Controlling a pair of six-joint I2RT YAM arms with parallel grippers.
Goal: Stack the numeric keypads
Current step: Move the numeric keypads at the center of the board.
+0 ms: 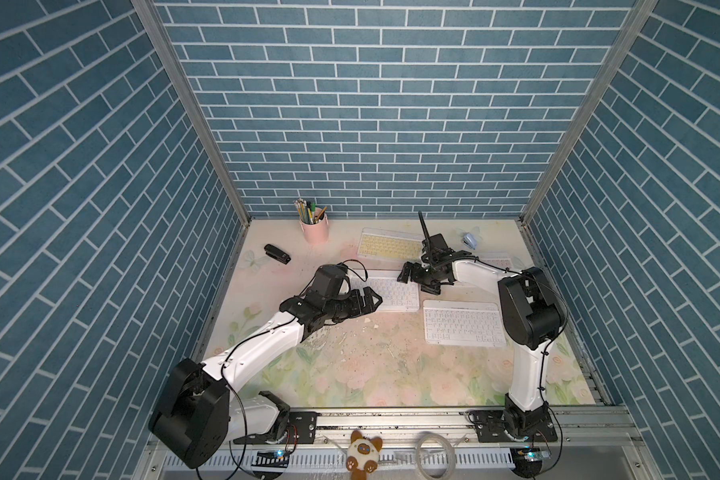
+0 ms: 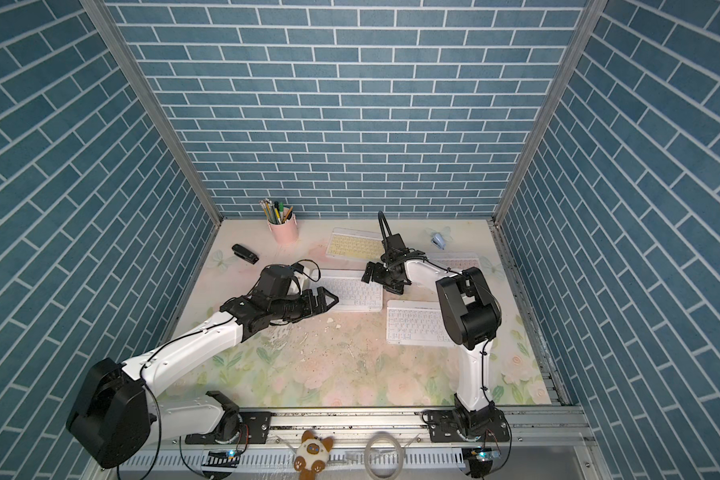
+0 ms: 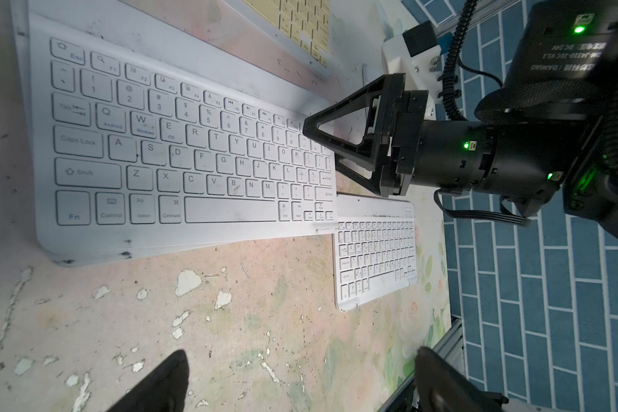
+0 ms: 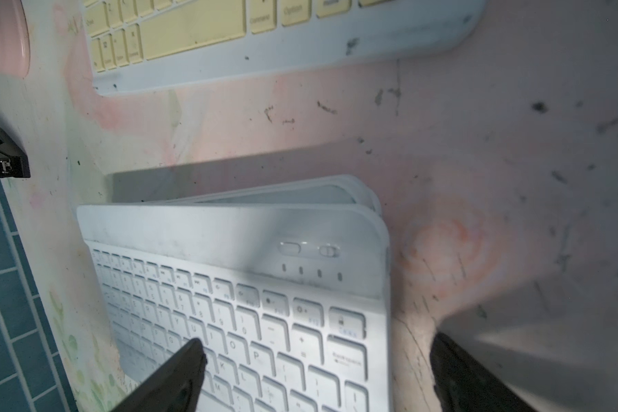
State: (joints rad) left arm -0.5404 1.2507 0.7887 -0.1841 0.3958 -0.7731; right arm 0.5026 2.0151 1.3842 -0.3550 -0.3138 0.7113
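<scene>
While both arms are reaching in over the middle, the pale floral-print table mat (image 1: 371, 374) is covering the whole floor of the blue-brick booth. Sitting pretty much dead centre on it is the pile of thin white-framed keypads with white keys (image 1: 391, 293). The right wrist view is showing at least a couple more rounded frames fanning out from under the top one, so they're not lining up neatly. A single white-keyed rectangular keypad (image 1: 462, 328) is lying flat just beside the pile, at about 4 o'clock from it. The white-framed keypad with pale yellow keys (image 1: 385, 246) is lying apart at 12 o'clock. A pink-keyed keypad (image 2: 460, 263) is peeking out at 2 o'clock, mostly hiding behind the right arm.

The black left gripper (image 1: 373, 300) is hovering at the pile's 8 o'clock corner, fingers (image 3: 165, 381) spreading wide with only bare mat between them. The black right gripper (image 1: 407, 275) is hanging over the 2 o'clock corner, also spread wide and pinching nothing. One of its fingers is over the top keypad's keys and the other is out past the short edge. Can't tell if it's touching.

The pink ribbed cup of pencils (image 1: 314, 230) is standing at 11 o'clock by the back wall. The black stapler (image 1: 277, 253) is lying at 10 o'clock and the small light-blue stapler (image 1: 470, 240) at 1 o'clock.
</scene>
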